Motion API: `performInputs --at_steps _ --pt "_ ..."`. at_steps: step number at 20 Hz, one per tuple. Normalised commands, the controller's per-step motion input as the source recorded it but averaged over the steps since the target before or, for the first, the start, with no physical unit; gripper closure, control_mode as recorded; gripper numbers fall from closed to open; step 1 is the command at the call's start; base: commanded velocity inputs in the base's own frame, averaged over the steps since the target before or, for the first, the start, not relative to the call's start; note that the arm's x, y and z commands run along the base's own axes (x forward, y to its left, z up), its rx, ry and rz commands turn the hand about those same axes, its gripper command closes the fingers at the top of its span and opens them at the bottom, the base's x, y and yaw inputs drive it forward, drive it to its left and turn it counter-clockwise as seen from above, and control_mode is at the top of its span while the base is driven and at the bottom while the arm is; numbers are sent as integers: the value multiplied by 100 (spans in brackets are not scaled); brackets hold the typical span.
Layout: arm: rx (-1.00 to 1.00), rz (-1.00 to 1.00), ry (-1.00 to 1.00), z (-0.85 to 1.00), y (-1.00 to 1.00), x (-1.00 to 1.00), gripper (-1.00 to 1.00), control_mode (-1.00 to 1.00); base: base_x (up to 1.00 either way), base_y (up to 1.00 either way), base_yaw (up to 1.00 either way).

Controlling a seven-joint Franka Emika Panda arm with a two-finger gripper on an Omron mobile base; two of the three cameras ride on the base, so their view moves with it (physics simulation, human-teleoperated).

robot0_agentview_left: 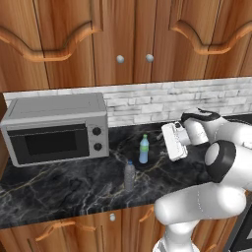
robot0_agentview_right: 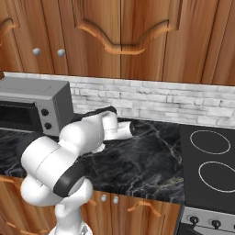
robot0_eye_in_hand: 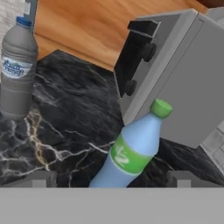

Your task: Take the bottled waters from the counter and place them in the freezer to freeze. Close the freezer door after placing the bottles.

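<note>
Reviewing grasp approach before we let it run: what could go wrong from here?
1. The end effector is open with the green-capped bottle still ahead of its fingertips; the bottle stands upright on the counter, so a nudge could tip it.
2. The microwave stands close behind, so overshoot could hit it.
3. The grey bottle stands nearby; the arm could knock it.

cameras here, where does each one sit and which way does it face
Left base view: behind the arm's left, facing the counter, microwave and both bottles; arm and open hand at right.
Right base view: behind its right, facing counter and stovetop; arm at left.
Hand view: on the hand, facing the green-capped bottle and grey bottle.
All share the microwave.
</note>
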Motion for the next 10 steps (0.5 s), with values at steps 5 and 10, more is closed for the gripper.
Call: performInputs --at_steps 5,10 --pt "1 0 0 -9 14 8 -100 -100 0 0 0" --pt "1 0 0 -4 14 6 -100 -100 0 0 0"
